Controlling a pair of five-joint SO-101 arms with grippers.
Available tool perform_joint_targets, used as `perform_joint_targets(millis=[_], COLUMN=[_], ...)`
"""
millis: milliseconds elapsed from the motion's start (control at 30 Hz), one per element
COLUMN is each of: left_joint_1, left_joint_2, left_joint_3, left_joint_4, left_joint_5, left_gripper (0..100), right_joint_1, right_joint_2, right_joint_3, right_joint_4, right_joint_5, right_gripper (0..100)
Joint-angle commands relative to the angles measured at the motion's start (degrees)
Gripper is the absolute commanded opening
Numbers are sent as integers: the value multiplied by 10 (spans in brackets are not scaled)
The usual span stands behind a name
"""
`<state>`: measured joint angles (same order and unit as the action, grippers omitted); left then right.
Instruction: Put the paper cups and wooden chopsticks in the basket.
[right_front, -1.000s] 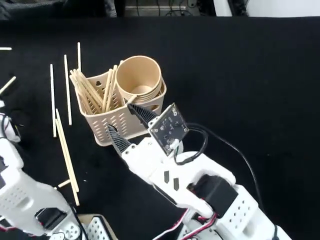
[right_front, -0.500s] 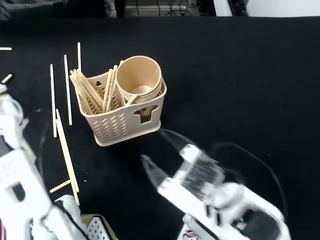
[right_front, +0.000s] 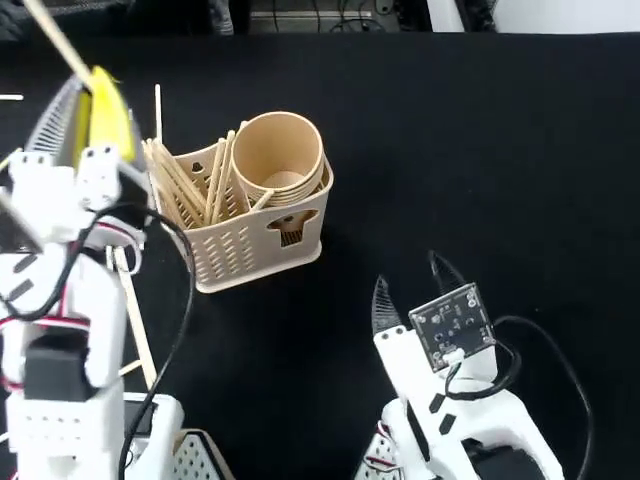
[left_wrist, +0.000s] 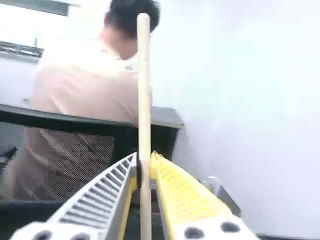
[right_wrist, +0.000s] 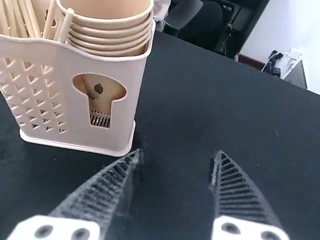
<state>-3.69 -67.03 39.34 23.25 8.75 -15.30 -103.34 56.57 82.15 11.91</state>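
Observation:
The beige slotted basket (right_front: 245, 235) stands left of the table's middle, holding stacked paper cups (right_front: 280, 150) and several wooden chopsticks (right_front: 185, 185). My left gripper (right_front: 82, 88) is raised high at the left, shut on one chopstick (right_front: 55, 35) that sticks up past its tips. In the left wrist view that chopstick (left_wrist: 143, 90) stands upright in the gripper (left_wrist: 143, 167). My right gripper (right_front: 408, 278) is open and holds nothing, well above the table at the front right, apart from the basket. Its wrist view shows the basket (right_wrist: 75, 100) and cups (right_wrist: 107, 27) beyond the open gripper (right_wrist: 177, 160).
Loose chopsticks lie on the black table left of the basket: one (right_front: 158, 100) behind it and a long one (right_front: 133, 310) beside the left arm's base. The right half of the table is bare black cloth.
The right arm pulled back from the basket toward the front edge, still open. The left arm rose from low at the front left, now holding a chopstick up high.

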Motion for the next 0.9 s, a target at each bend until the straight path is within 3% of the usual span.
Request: perform_joint_targets(millis=[0,133,200,300,367,533,667,867], left_joint_1=[42,57,61,50,16,-149,-310,-426], left_joint_2=[-4,-9,-9,-9,-4,8,108,396], left_joint_3=[88,172,172,103,32,-98,-95,-138], left_joint_4=[-71,-101,-59,105,216,409,417,366], left_joint_5=[5,2,18,87,76,49,-34,-131], left_gripper=[29,49,149,251,280,301,300,296], right_joint_1=[6,6,6,6,6,6,6,6], right_joint_2=[-34,-34,-34,-33,-33,-32,-32,-32], right_joint_3=[0,0,0,0,1,3,5,9], right_joint_4=[0,0,0,0,-1,-1,-1,0], right_joint_5=[5,5,5,5,5,5,5,5], right_gripper=[226,226,226,226,226,226,226,226])
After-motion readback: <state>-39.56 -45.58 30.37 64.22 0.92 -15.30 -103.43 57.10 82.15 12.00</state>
